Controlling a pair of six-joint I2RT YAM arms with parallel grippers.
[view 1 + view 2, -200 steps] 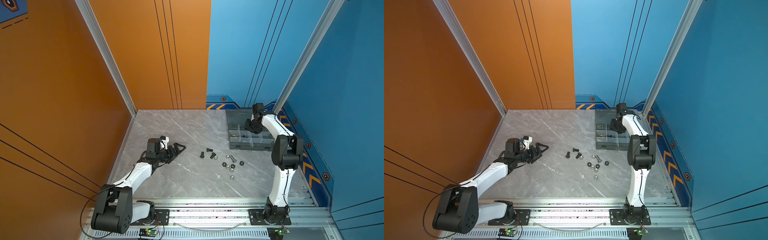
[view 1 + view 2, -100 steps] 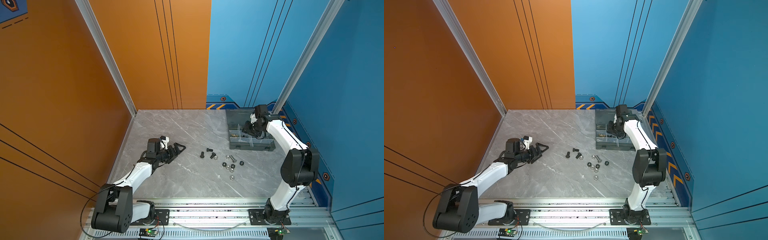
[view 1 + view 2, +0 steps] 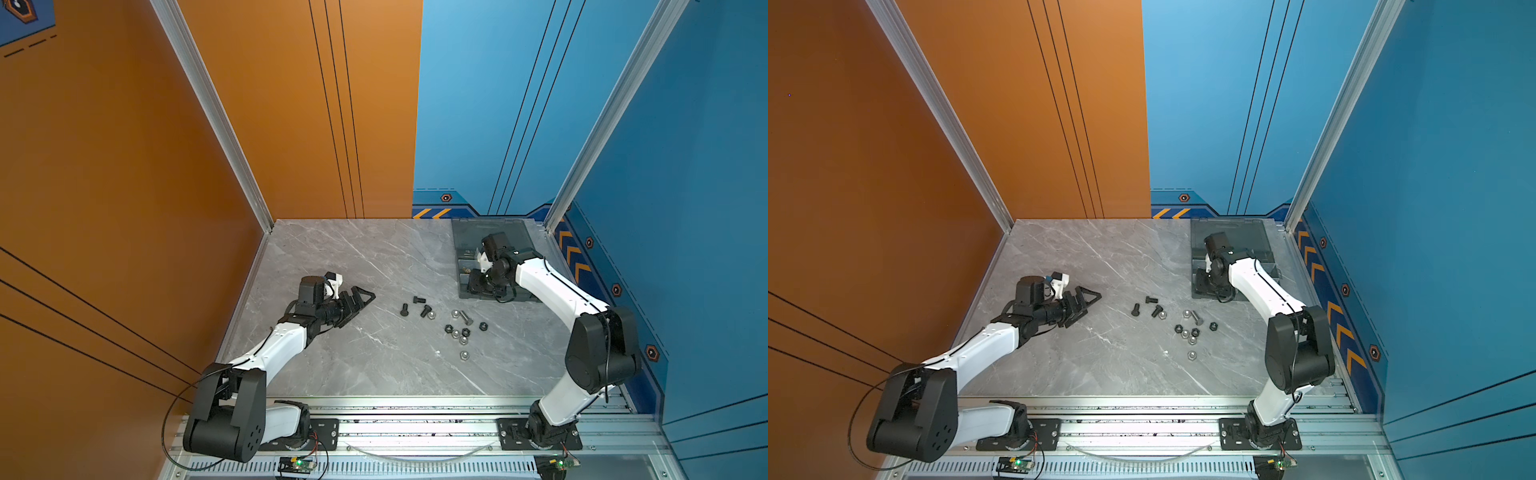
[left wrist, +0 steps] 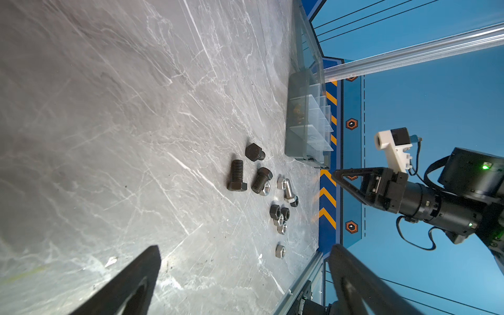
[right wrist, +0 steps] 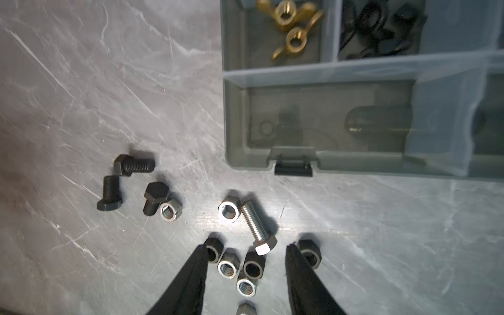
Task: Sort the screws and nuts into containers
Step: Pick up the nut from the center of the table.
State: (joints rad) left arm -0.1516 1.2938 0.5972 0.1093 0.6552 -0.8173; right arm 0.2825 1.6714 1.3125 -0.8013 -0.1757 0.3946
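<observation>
Three black screws [image 3: 417, 306] and a silver screw [image 3: 466, 318] lie loose mid-table, with black and silver nuts [image 3: 457, 332] clustered beside them. The grey organizer box [image 3: 464, 249] with its containers stands at the back right. In the right wrist view brass wing nuts [image 5: 291, 27] and black wing pieces [image 5: 376, 27] fill two compartments, and the near one [image 5: 327, 122] looks empty. My right gripper [image 3: 478, 286] hovers open over the box's front edge, and its fingertips [image 5: 201, 261] frame the nut cluster [image 5: 240, 270] and the silver screw [image 5: 256, 223]. My left gripper [image 3: 357, 301] rests open left of the screws, holding nothing.
The box lid [image 3: 1229, 232] lies open flat against the back wall. Orange wall on the left, blue wall on the right, and an aluminium rail [image 3: 415, 405] along the table's front edge.
The right arm has swung from over the box's compartments toward the front and left, to the box's near edge, with its jaws widening. The left arm has not moved.
</observation>
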